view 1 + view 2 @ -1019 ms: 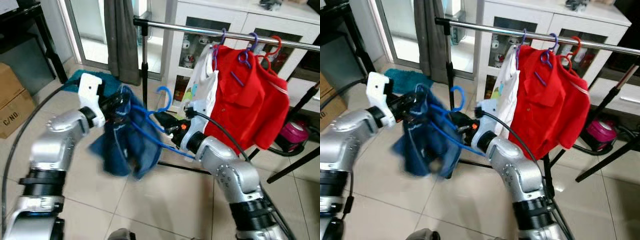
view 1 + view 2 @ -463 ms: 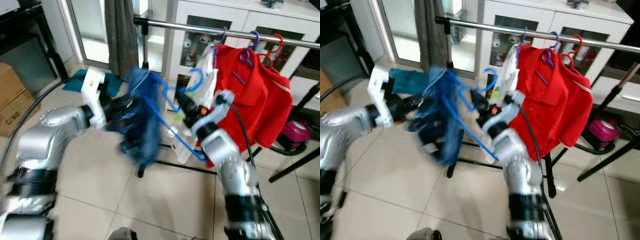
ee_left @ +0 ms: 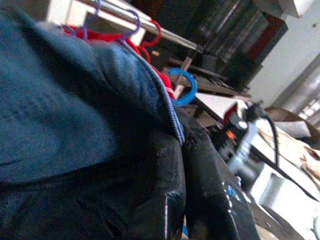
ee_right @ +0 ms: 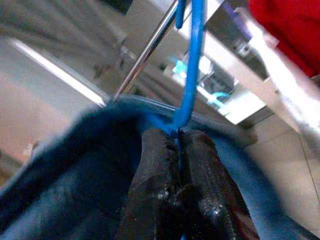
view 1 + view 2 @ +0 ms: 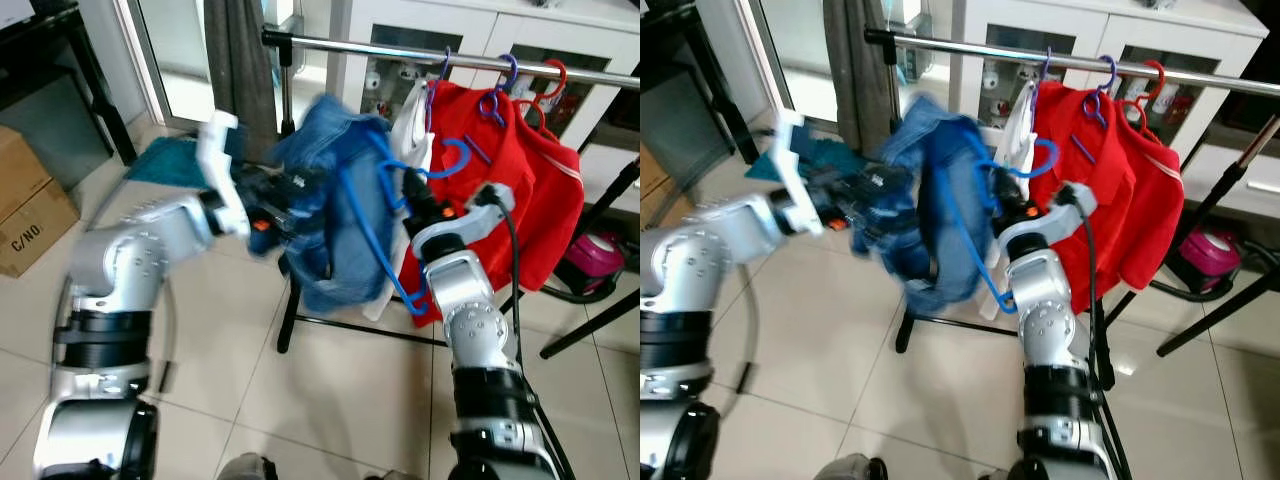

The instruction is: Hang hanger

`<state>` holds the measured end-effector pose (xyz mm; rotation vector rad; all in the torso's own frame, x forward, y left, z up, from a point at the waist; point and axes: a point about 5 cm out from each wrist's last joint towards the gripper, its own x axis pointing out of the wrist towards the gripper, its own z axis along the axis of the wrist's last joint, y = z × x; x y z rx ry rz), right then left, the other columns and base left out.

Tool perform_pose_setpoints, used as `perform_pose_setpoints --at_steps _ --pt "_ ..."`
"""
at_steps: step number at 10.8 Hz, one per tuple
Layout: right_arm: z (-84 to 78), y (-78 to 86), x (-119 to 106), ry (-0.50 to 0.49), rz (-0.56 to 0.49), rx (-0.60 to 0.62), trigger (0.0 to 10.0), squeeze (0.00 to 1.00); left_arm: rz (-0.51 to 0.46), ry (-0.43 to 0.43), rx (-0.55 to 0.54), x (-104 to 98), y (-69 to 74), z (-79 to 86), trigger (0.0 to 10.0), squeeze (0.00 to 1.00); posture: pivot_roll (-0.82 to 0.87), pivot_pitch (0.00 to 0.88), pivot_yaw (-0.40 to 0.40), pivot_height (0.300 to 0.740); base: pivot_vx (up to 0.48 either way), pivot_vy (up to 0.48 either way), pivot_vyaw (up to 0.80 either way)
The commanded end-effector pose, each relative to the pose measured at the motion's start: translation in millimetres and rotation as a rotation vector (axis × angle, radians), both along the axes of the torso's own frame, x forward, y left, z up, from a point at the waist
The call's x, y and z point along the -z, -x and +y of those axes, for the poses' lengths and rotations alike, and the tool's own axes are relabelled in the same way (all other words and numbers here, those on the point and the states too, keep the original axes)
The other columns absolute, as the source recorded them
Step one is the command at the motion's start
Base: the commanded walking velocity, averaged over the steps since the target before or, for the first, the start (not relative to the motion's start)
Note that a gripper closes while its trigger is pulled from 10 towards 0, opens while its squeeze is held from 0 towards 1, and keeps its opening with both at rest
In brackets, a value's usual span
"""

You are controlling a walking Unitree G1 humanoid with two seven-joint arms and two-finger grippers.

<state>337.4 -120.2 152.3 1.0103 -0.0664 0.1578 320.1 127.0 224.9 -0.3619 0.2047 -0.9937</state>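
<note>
rail: chrome garment rail [image 5: 340, 45] runs across top of head views; purple hangers [image 5: 500, 85] and a red-hooked one already on it w/ red shirt [image 5: 520, 190] and white garment [image 5: 412, 150].
hanger: blue hanger [image 5: 385, 215] only partly inside denim garment [image 5: 335, 210], raised in front of the hung clothes, hook [image 5: 455, 158] just below rail, not over it yet.
right end effector: [image 4: 182, 150] fingers [image 4: 155, 165] clamped together on the blue wire at hanger neck, wire running up between pads; in head view sits [image 5: 418, 205] just under the hook, close to white garment.
left end effector: [image 5: 285, 195] buried in denim at the garment's left side; wrist view shows dark fingers [image 3: 200, 190] pressed close w/ fabric draped over them, looks like a pinch on the cloth, prob. supporting weight.
done: garment partly on hanger, hanger lifted to approx. rail height, both arms holding.
left: other end of hanger to go into garment, then hook to go up and over the rail, in free stretch left of purple hangers; then both grips to release, denim to drop straight.
progress est.: past halfway, hanging itself not yet made.
risk: hook facing toward red shirt, could snag neighbouring hangers; head views blurred around left arm, exact grip spot on denim unclear.
</note>
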Motion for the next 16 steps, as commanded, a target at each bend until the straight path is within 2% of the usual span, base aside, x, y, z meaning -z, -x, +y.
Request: perform_pose_setpoints --at_steps 1,3,6,7,9,10,11,12,13,14,15,16 --pt "43.8 -8.6 -29 -0.199 -0.046 -0.029 10.0 0.00 0.013 0.010 0.046 -3 6.1 -9.6 0.0 0.00 0.07 0.033 0.001 0.740 0.000 0.000 0.00" --pt "41.8 -13.1 -31 -0.240 -0.032 0.013 10.0 0.00 0.071 0.092 0.046 -4 7.1 -20.2 0.0 0.00 0.07 0.035 -0.011 0.740 0.000 0.000 0.00" --pt "41.2 -16.4 -31 -0.234 -0.025 0.047 10.0 0.00 0.105 0.305 0.040 -28 1.2 -36.7 0.0 0.00 0.07 0.025 -0.020 0.740 0.000 0.000 0.00" --pt "41.2 -16.2 -32 -0.212 -0.033 0.049 10.0 0.00 0.121 0.352 0.010 -33 -2.4 -34.8 0.0 0.00 0.07 0.023 -0.020 0.740 0.000 0.000 0.00" --pt "37.0 -14.3 -28 -0.145 -0.049 0.072 10.0 0.00 0.160 0.552 -0.059 -58 -12.1 -24.5 0.0 0.00 0.06 0.016 -0.032 0.740 0.000 0.000 0.00" --pt "34.1 -14.2 -23 -0.170 -0.018 0.083 10.0 0.00 0.187 0.637 -0.071 -67 -14.3 -20.7 0.0 0.00 0.06 0.012 -0.038 0.740 0.000 0.000 0.00" --pt "32.0 -15.5 -25 -0.183 -0.019 0.089 10.0 0.00 0.186 0.532 -0.091 -56 -13.2 -21.6 0.0 0.00 0.06 0.008 -0.042 0.740 0.000 0.000 0.00" --pt "31.4 -17.3 -32 -0.211 -0.044 0.064 10.0 0.00 0.204 0.380 -0.118 -36 -10.5 -24.5 0.0 0.00 0.06 0.003 -0.042 0.740 0.000 0.000 0.00" --pt "36.6 -17.2 -41 -0.168 -0.085 -0.023 10.0 0.00 0.166 0.214 -0.148 -21 -7.9 -23.7 0.0 0.00 0.06 0.001 -0.046 0.740 0.000 0.000 0.00" --pt "40.1 -11.6 -45 -0.030 -0.136 -0.120 10.0 0.00 0.085 0.044 -0.256 -8 -11.7 -12.5 0.0 0.00 0.05 0.000 -0.044 0.740 0.000 0.000 0.00" --pt "35.1 -1.6 -40 0.072 -0.149 -0.175 10.0 0.00 -0.041 -0.038 -0.422 -11 -21.3 8.7 0.0 0.00 0.05 0.000 -0.047 0.740 0.000 0.000 0.00" --pt "30.8 5.8 -34 0.135 -0.145 -0.207 10.0 0.00 -0.100 -0.044 -0.493 -17 -24.4 19.9 0.0 0.00 0.05 0.000 -0.048 0.740 0.000 0.000 0.00"
